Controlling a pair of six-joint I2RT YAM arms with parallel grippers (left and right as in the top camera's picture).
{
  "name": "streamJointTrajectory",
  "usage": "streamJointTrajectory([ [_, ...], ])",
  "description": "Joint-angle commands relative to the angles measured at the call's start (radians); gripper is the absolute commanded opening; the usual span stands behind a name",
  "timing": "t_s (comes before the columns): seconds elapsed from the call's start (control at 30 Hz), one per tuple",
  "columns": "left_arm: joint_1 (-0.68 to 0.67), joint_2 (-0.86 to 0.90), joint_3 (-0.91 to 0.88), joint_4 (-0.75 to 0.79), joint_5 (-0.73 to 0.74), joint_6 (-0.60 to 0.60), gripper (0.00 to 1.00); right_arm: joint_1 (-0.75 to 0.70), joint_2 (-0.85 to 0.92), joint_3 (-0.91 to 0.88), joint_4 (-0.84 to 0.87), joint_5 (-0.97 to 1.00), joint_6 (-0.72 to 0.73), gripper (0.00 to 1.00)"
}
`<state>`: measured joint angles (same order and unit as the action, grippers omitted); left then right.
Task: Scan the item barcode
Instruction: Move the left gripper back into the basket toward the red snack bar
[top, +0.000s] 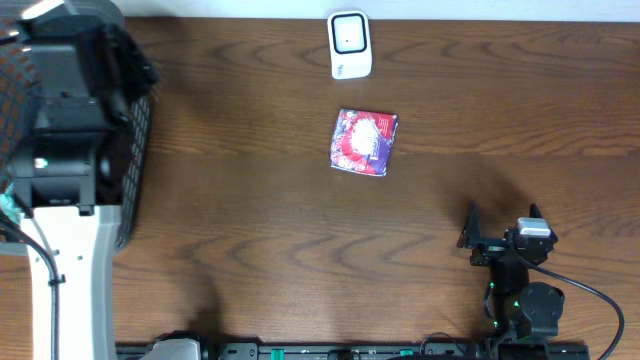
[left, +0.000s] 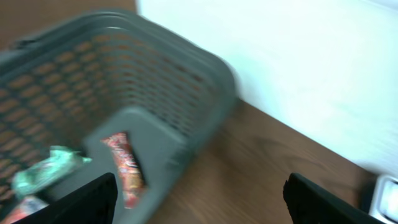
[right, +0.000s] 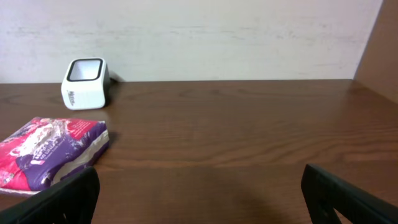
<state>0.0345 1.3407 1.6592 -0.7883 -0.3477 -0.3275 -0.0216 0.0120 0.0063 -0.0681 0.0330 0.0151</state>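
The item, a purple and red snack packet (top: 364, 142), lies flat on the brown table, clear of both grippers. The right wrist view shows the packet (right: 50, 152) at the left. Behind it stands the white barcode scanner (top: 350, 44) (right: 86, 82), near the table's far edge. My right gripper (top: 502, 218) (right: 200, 180) is open and empty, low at the front right, facing the white wall. My left gripper (left: 200, 186) is open and empty, with one finger over the grey basket (left: 155, 43) and the other over bare table. That view is blurred.
The dark mesh basket (top: 135, 150) sits at the far left under the left arm. It holds a red packet (left: 127, 168) and a green packet (left: 43, 168). A white wall runs behind the table.
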Motion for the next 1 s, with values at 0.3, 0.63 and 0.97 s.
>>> streamJointTrajectory([
  [0.3, 0.311, 0.017, -0.016, -0.048, -0.065, 0.02, 0.86, 0.008, -0.005, -0.001, -0.004, -0.002, 0.01, 0.99],
  [0.63, 0.435, 0.088, -0.103, -0.053, -0.065, 0.021, 0.86, 0.008, -0.005, -0.001, -0.004, -0.002, 0.01, 0.99],
  [0.97, 0.458, 0.145, -0.103, -0.013, 0.034, 0.019, 0.86, 0.008, -0.005, -0.001, -0.004, -0.002, 0.01, 0.99],
])
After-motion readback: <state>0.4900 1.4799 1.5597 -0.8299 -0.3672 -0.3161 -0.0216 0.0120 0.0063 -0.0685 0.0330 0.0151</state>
